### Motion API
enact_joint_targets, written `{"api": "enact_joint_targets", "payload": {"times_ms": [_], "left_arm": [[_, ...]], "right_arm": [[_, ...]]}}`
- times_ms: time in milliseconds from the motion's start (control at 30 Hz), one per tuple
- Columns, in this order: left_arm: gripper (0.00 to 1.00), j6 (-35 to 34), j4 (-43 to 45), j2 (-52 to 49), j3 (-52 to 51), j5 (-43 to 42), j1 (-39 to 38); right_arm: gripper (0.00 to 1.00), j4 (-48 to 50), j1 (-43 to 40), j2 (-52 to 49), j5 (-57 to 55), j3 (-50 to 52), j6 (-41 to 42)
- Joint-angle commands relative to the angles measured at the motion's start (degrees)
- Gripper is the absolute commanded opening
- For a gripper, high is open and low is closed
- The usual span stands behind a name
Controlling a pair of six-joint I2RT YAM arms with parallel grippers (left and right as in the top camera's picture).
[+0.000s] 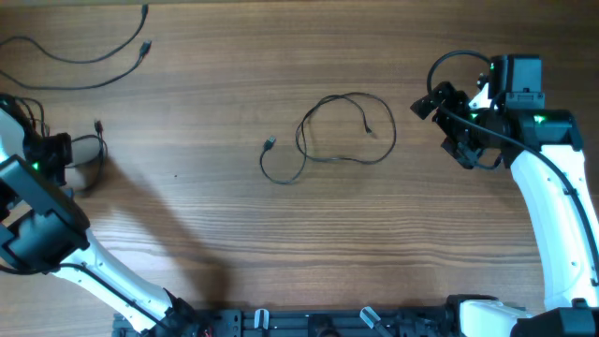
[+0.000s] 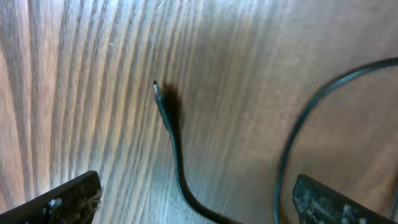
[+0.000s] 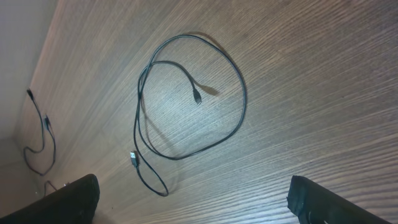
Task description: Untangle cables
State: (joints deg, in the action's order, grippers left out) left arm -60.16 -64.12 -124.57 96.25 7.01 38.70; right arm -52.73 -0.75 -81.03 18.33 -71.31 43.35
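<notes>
While two cables (image 1: 89,62) lie loose at upper left, a third cable (image 2: 169,121) rests under the spread left gripper (image 2: 196,198) and a looped cable (image 3: 245,99) awaits the spread right gripper (image 3: 196,200).

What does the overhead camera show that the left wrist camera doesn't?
Only overhead: the left arm and right arm, a looped cable mid-table, and two loose cables at the far left corner. Only left wrist: the left gripper seen from just behind, fingers spread open, and the plug in close detail. Both: the wooden table and the cable lying by that gripper.
</notes>
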Motion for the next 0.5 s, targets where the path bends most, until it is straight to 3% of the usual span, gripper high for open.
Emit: {"api": "enact_joint_targets", "payload": {"times_ms": [0, 167, 267, 300, 333, 467], "left_arm": [[1.00, -2.0, 3.4, 1.4, -4.9, 0.6, 0.1], [0.99, -1.6, 11.8, 1.4, -9.1, 0.3, 0.3], [0.91, 3.8, 19.6, 1.4, -11.4, -4.3, 0.3], [0.80, 4.2, 20.7, 1.4, -12.0, -4.6, 0.3], [0.59, 4.2, 21.0, 1.2, -12.0, -4.7, 0.3], [0.20, 4.2, 22.5, 1.0, -12.0, -4.7, 0.2]], "right_arm": [[1.00, 0.0, -0.1, 0.7, -0.8, -0.4, 0.3], [1.00, 0.0, -0.1, 0.7, -0.8, -0.4, 0.3], [1.00, 0.0, -0.1, 0.7, -0.8, -0.4, 0.3], [1.00, 0.0, -0.1, 0.7, -0.8, -0.4, 0.3], [1.00, 0.0, -0.1, 0.7, -0.8, -0.4, 0.3], [1.00, 0.0, -0.1, 0.7, -0.8, -0.4, 0.3]]}}
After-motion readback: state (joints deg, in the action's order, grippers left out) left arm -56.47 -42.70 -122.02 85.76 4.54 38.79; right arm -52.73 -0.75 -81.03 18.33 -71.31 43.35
